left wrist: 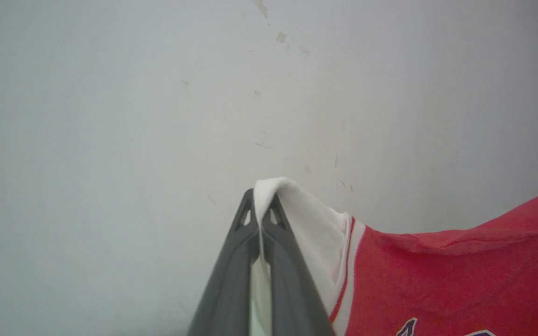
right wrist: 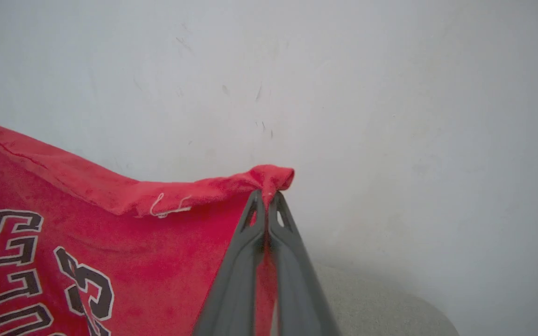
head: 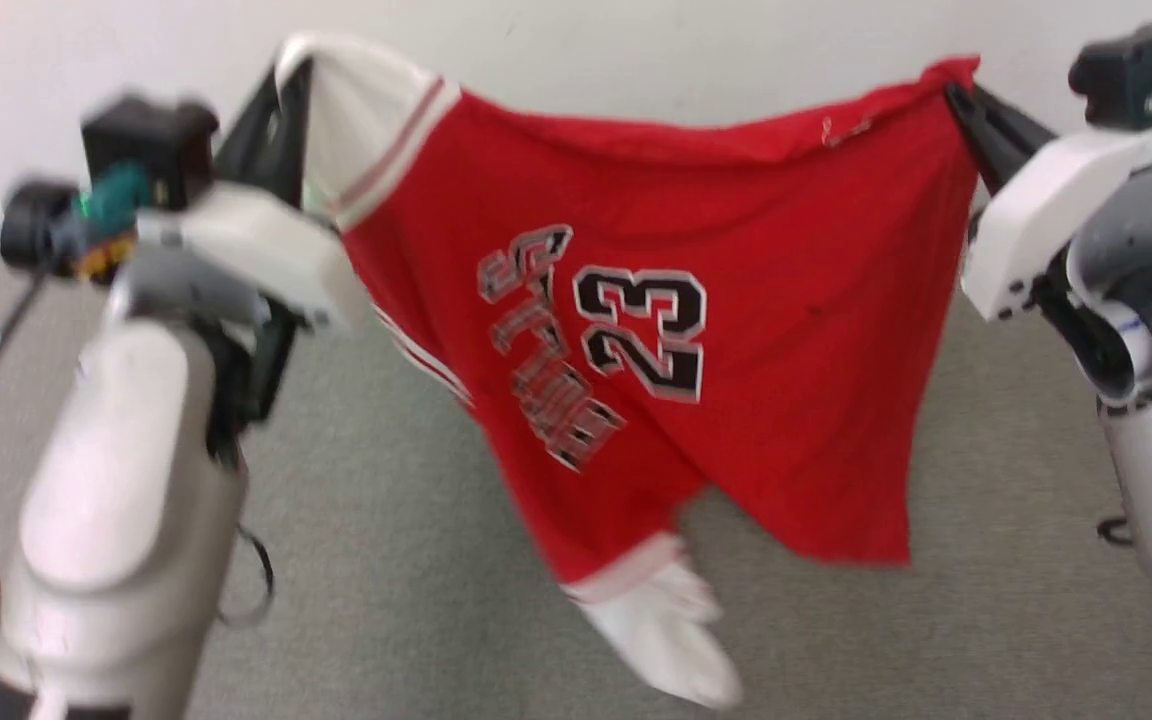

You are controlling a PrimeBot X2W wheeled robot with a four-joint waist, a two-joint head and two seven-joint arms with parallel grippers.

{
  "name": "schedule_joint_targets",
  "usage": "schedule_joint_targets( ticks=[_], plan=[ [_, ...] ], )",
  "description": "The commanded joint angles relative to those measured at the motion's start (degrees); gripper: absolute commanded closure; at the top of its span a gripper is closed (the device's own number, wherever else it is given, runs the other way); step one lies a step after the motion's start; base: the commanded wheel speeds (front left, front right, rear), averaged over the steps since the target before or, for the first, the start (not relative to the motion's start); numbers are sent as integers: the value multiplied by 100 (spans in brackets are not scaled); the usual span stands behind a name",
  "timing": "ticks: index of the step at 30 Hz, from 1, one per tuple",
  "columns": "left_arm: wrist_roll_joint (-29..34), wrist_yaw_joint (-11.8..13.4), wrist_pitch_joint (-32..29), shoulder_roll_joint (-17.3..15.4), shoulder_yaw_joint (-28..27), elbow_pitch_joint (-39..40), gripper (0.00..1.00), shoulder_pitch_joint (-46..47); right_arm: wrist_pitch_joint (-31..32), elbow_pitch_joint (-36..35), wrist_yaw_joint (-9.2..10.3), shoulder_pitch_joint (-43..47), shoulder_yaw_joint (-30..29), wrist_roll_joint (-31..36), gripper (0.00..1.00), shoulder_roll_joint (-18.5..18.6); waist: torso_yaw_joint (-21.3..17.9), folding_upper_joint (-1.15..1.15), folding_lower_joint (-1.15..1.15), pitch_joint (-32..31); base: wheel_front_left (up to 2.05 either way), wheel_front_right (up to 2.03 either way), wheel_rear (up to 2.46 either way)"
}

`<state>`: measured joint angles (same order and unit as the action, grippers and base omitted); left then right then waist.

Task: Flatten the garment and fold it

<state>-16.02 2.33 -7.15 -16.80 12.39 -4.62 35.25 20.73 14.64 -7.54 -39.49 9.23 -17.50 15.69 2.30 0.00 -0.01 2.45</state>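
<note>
Nearest to us in the head view, our two pale forearms rise at the left and right edges, and the left one is blurred. Between them we hold the garment (head: pixel 756 330) up in the air, spread like a curtain above the grey carpet (head: pixel 386 620). It is a red T-shirt and it hangs sideways, so the black number 23 with its white outline and the block letters beside it run downwards. Our left gripper (head: pixel 288 85) has its dark fingers closed on the white sleeve (head: pixel 366 130), which has red-and-white stripes at its edge. In the left wrist view the white cloth folds over the fingertips (left wrist: pixel 278 233). Our right gripper (head: pixel 954 92) is closed on a red corner, and the top edge sags a little between the two grips. A loose white thread (right wrist: pixel 166 209) sits on this edge. The second sleeve (head: pixel 666 630) hangs lowest and is blurred, so we cannot tell if it touches the carpet. The letters are hard to read in the head view, and in the right wrist view the picture edge cuts them off. The cloth inside both grips is mostly hidden. Behind everything stands the pale wall (head: pixel 636 50).
</note>
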Motion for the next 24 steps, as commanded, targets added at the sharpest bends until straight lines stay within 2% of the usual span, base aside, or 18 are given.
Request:
schedule_joint_targets(
  ticks=[1,10,15,24],
  plan=[
    [90,-81,-37,-69,25,-204,100,373,40,-22,5,-209,27,53,100,-38,-368,0,1,-388,0,0,0],
    [250,-431,-330,-319,144,-1305,100,2041,165,410,5,-1307,122,270,100,-185,-654,0,1,-320,0,0,0],
    [317,-488,-491,-452,141,-1901,100,2764,191,942,5,-1936,273,415,100,-271,-815,0,1,-194,0,0,0],
    [290,-545,-586,-529,119,-2461,100,3692,252,1692,5,-2805,426,566,100,-466,-946,0,1,685,0,0,0]
  ],
)
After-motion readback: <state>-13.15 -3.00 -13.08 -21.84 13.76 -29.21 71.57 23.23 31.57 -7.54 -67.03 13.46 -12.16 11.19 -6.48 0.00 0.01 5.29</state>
